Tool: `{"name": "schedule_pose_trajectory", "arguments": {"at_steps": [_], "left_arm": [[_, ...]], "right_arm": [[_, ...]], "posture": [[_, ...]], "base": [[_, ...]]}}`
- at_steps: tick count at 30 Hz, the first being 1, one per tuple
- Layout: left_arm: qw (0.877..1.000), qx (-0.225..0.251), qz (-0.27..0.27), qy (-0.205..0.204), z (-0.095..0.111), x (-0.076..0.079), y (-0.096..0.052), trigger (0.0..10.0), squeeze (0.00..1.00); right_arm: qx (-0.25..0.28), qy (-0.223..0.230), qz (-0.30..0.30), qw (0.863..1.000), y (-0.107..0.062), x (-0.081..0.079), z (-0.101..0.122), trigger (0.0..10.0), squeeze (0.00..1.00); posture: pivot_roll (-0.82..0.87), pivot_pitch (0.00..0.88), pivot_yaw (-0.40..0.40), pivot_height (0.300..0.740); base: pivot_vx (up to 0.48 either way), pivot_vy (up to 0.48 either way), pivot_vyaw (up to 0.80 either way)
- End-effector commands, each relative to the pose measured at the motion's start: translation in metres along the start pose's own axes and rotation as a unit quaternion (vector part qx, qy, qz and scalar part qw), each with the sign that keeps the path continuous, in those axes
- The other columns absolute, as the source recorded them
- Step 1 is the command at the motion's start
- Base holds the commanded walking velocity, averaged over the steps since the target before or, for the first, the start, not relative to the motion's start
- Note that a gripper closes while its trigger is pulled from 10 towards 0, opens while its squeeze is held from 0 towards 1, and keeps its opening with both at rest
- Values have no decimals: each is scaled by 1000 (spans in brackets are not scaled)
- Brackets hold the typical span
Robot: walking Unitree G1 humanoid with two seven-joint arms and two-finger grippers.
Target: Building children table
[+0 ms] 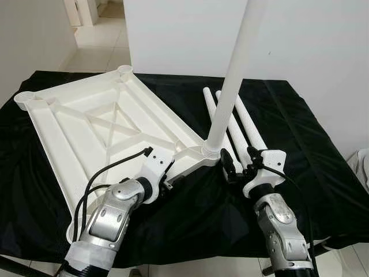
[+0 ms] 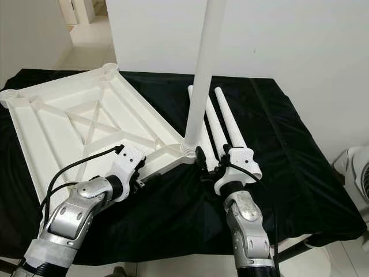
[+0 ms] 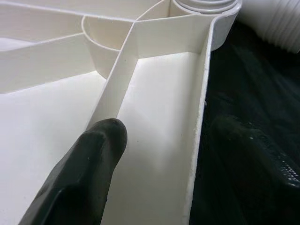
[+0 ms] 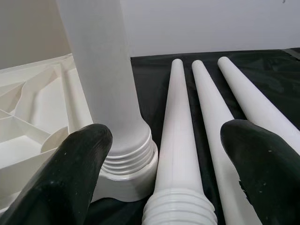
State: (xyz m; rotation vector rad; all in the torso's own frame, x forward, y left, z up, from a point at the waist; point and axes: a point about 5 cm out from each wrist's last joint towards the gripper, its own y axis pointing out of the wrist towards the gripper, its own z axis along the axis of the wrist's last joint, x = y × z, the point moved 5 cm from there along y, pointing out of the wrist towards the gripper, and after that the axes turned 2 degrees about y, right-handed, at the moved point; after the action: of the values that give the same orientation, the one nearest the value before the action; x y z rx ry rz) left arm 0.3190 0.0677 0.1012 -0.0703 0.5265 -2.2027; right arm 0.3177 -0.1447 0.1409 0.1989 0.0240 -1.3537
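The white plastic tabletop (image 1: pixel 86 115) lies upside down on the black cloth, ribs facing up. One white leg (image 1: pixel 230 75) stands upright in the near right corner socket (image 4: pixel 124 159). Three more legs (image 1: pixel 248 124) lie side by side on the cloth just right of it. My left gripper (image 1: pixel 173 180) is open at the tabletop's near edge. One finger (image 3: pixel 93 164) is inside the rim and the other outside over the cloth. My right gripper (image 1: pixel 238 161) is open, low over the cloth just before the upright leg's base and the threaded ends of the lying legs.
The black cloth (image 1: pixel 323 173) covers a low table whose front edge runs just under my arms. A white wall stands close behind it. A hallway opens at the far left. A white round appliance (image 2: pixel 357 167) sits on the floor to the right.
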Motion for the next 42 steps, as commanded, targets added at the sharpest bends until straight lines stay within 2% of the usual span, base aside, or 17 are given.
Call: {"name": "schedule_pose_trajectory", "arguments": {"at_steps": [1, 8, 10, 12, 13, 14, 15, 16, 17, 26, 33, 42], "left_arm": [[988, -71, 134, -18, -33, -30, -5, 10000, 0], [993, -61, 98, 2, -15, -23, 1, 10000, 0], [994, -62, 90, 16, -13, -22, 1, 10000, 0], [995, -66, 60, 53, -8, -15, 2, 9608, 0], [995, -66, 60, 53, -8, -15, 2, 9608, 0], [995, -70, 35, 65, -6, -8, 2, 8196, 0], [995, -73, 17, 66, -5, -2, 2, 5725, 0], [995, -73, 17, 66, -5, -2, 2, 5725, 0], [995, -75, 6, 68, -3, 1, 3, 39, 0], [995, -74, -9, 73, 5, 6, 7, 0, 0], [997, -62, 27, 47, 13, -4, 16, 0, 0], [997, -6, 67, 28, 44, -5, 42, 0, 0]], "right_arm": [[-8, -4, 1, 1000, 2, 0, -3, 10000, 0], [-6, -8, 2, 1000, 5, 0, -3, 10000, 0], [-6, -8, 2, 1000, 6, -1, -3, 10000, 0], [-5, -9, 2, 1000, 7, -1, -2, 10000, 0], [-5, -9, 2, 1000, 7, -1, -2, 10000, 0], [-4, -9, 2, 1000, 7, -1, -2, 10000, 0], [-3, -10, 2, 1000, 8, -1, -2, 10000, 0], [-3, -10, 2, 1000, 8, -1, -2, 10000, 0], [-2, -10, 1, 1000, 9, -1, -1, 10000, 0], [5, -12, -2, 1000, 12, 0, 2, 10000, 0], [9, -11, -6, 1000, 13, 0, 3, 10000, 0], [13, -2, -3, 1000, 16, -7, 3, 10000, 0]], "posture": [[78, 37, -36, 740], [78, 32, -33, 740], [75, 29, -28, 740], [73, 27, -27, 740], [73, 27, -27, 740], [70, 23, -23, 740], [69, 20, -20, 740], [69, 20, -20, 740], [65, 17, -16, 740], [60, 12, -6, 740], [62, 11, -4, 740], [68, 11, -14, 740]], "base": [[0, 0, 0], [0, 0, 0], [0, 0, 0], [0, 0, 0], [0, 0, 0], [0, 0, 0], [0, 0, 0], [0, 0, 0], [0, 0, 0], [0, 0, 0], [0, 0, 0], [0, 0, 0]]}}
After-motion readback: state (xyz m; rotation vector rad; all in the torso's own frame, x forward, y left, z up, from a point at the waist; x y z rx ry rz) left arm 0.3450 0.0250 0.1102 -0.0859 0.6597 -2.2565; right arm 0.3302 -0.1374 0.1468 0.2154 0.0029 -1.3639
